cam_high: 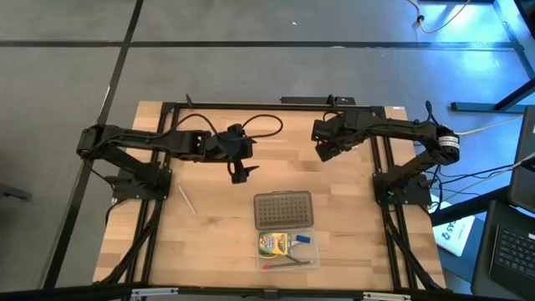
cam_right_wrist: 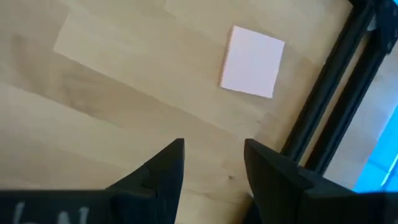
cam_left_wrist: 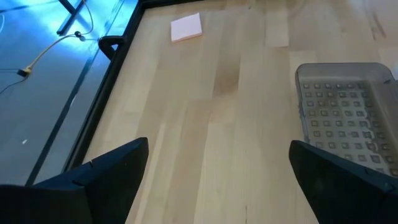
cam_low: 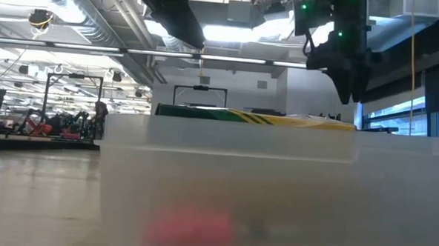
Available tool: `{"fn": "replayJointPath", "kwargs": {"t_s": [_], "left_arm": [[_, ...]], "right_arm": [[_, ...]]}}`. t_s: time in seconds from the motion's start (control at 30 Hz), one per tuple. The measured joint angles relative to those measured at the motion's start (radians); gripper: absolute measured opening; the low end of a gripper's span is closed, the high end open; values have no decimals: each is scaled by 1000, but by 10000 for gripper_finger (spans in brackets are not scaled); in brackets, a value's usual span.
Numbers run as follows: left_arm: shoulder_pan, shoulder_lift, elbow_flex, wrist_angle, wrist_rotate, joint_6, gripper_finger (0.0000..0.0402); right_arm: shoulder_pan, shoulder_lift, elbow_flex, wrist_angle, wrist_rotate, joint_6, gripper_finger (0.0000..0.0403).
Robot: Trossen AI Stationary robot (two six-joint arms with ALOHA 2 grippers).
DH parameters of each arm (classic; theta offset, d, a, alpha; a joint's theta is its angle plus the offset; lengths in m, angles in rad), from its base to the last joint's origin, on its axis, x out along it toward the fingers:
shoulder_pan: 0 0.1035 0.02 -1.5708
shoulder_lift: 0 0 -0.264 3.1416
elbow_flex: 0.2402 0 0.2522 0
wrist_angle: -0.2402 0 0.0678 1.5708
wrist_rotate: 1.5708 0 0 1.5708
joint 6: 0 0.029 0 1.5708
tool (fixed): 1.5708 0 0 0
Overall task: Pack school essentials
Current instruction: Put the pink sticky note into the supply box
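Observation:
The pink square pad [cam_right_wrist: 252, 61] lies flat on the bare wood by the black rail; it also shows in the left wrist view [cam_left_wrist: 186, 27]. My right gripper [cam_right_wrist: 214, 163] hovers above the table short of the pad, fingers a little apart, touching nothing. My left gripper [cam_left_wrist: 217, 177] hangs wide open over bare wood near the table's middle [cam_high: 241, 171]. The open clear case [cam_high: 288, 249] holds the green-yellow crayon box [cam_high: 272, 243], the tiny blue eraser [cam_high: 303, 239] and red and dark pencils [cam_high: 288, 263]. A pale pencil [cam_high: 188, 201] lies on the table left of the case.
The case's grey dotted lid [cam_high: 284, 211] lies flat on the far side of its tray, also seen in the left wrist view [cam_left_wrist: 345, 112]. A black frame rail [cam_right_wrist: 329, 106] runs close beside the pad. Bare wood stretches between the two grippers.

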Motion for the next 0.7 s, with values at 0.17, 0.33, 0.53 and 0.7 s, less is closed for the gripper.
{"fn": "replayJointPath", "kwargs": {"t_s": [0.17,0.33,0.53,0.7], "left_arm": [[0,0,0,0,0,-1,383],[0,0,0,0,0,-1,383],[0,0,0,0,0,-1,383],[0,0,0,0,0,-1,383]], "right_arm": [[-33,0,-43,-42,23,15,168],[-60,0,-131,3,45,12,168],[-137,0,-271,176,57,-43,168],[-192,1,-361,318,90,-59,168]]}}
